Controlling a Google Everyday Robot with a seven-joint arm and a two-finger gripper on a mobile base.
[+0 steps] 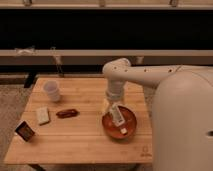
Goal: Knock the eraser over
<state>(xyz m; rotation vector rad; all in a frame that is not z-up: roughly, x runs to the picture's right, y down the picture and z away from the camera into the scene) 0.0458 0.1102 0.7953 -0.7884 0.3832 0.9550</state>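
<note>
The eraser [25, 131] is a small block with a dark face and a tan rim. It stands tilted near the table's front left corner. My gripper [117, 115] hangs from the white arm at the right side of the table, pointing down over a reddish-brown bowl [130, 124]. About half the table's width separates it from the eraser, which lies to its left and slightly nearer the front edge. Nothing touches the eraser.
On the wooden table [80, 142], a white cup [51, 90] stands at the back left. A pale flat block [43, 115] and a reddish-brown oblong item [67, 113] lie between the bowl and the eraser. The robot's white body [182, 125] fills the right side.
</note>
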